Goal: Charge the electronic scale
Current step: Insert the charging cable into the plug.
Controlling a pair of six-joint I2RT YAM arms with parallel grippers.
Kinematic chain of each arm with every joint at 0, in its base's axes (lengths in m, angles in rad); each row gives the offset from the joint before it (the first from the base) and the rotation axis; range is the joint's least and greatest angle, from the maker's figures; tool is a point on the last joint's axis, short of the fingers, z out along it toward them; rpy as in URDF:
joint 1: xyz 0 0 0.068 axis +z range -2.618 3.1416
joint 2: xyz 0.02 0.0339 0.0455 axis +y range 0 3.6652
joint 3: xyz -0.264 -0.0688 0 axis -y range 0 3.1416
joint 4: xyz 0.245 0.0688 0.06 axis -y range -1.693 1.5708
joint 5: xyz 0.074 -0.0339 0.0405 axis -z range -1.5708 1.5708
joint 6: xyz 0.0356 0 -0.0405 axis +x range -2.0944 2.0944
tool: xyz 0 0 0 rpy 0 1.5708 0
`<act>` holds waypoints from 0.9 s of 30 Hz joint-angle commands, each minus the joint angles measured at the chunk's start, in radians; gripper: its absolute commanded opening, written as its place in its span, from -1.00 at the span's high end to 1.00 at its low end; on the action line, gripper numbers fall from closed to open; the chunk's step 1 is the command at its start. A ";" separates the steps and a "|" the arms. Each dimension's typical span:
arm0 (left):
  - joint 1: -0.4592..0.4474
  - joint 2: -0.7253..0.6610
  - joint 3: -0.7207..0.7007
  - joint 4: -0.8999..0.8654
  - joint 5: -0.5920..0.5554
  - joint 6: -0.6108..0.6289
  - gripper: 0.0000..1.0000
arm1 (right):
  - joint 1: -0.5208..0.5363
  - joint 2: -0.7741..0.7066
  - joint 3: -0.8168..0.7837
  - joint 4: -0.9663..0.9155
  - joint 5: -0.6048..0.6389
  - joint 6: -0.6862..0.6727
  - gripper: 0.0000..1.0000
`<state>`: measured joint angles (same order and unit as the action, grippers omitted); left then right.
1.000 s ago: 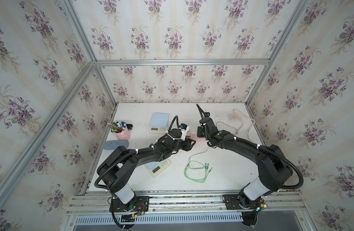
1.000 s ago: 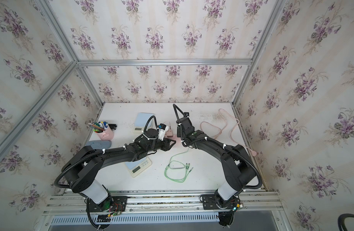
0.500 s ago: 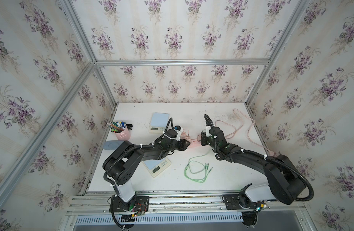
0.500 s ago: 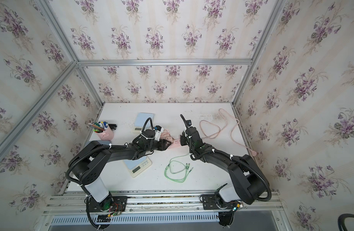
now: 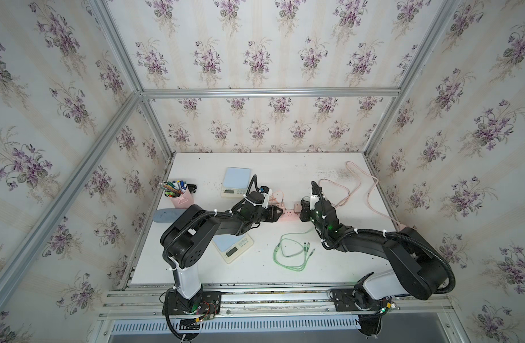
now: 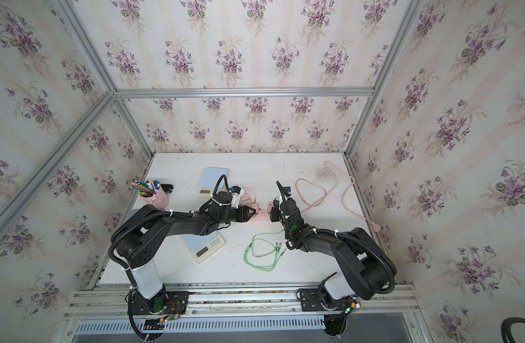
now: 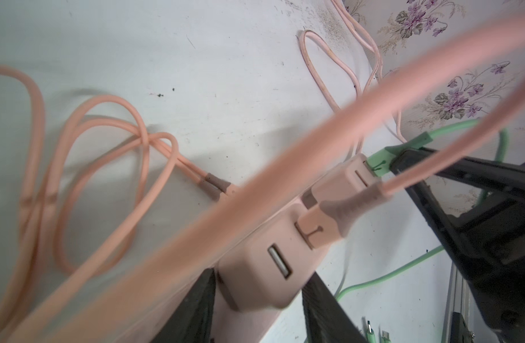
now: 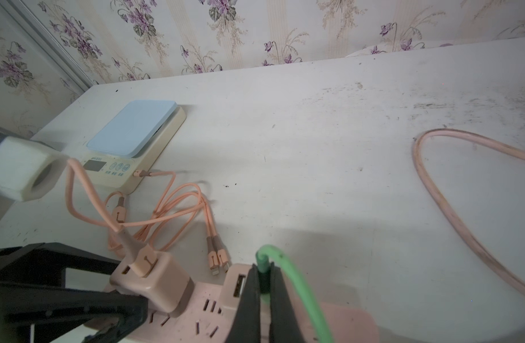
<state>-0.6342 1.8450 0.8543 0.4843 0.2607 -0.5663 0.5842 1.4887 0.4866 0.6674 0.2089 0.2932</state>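
Flowery walls stand all round your white table [image 5: 314, 276]. Near the middle lies a pink power strip [image 5: 288, 214], and your two arms meet at it from both sides.

Your left claw [image 7: 259, 274] has its two black fingers pressed on both sides of a pink charger block [image 8: 154, 282]. The block sits in one end of the strip, and the claw is holding it. A pink cable [image 8: 172, 208] is plugged into the block. It loops over the table, and one end of it touches the side of the far scale [image 8: 130, 139]. That scale has a blue top and stands near the back wall, just past your left claw. Other ends of the pink cable lie loose beside the strip.

Your right claw [image 8: 264, 270] is squeezed tight on the plug of a green cable [image 8: 302, 285]. The plug is right at a second pink block [image 8: 237, 285] on the strip. You cannot tell if the plug is pushed in. In both top views the rest of the green cable lies in loops on the table near the right arm.

A second scale [image 5: 233, 248] lies closer to you, partly under the left arm. A pink cup of pens [image 5: 181, 197] stands by the left wall. A long pink cord [image 5: 371, 196] snakes from the strip toward the right wall.
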 commanded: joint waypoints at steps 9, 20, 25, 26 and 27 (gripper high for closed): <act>0.048 0.023 0.104 -0.043 0.008 0.032 -0.01 | -0.012 0.125 0.090 0.122 0.044 -0.088 1.00; 0.053 -0.146 -0.043 -0.060 0.054 0.056 -0.17 | -0.010 0.020 0.024 0.000 0.009 -0.060 0.01; 0.053 -0.203 -0.065 -0.098 0.043 0.083 -0.18 | -0.011 -0.107 0.057 -0.137 -0.018 -0.050 -0.13; 0.053 -0.211 -0.066 -0.106 0.043 0.089 -0.18 | -0.010 -0.129 0.064 -0.165 -0.034 -0.049 -0.14; 0.053 -0.218 -0.067 -0.112 0.043 0.091 -0.18 | -0.011 -0.146 0.071 -0.190 -0.049 -0.047 -0.15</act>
<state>-0.5827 1.6428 0.7898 0.3927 0.3000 -0.5030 0.5739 1.3796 0.5419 0.5697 0.1928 0.2363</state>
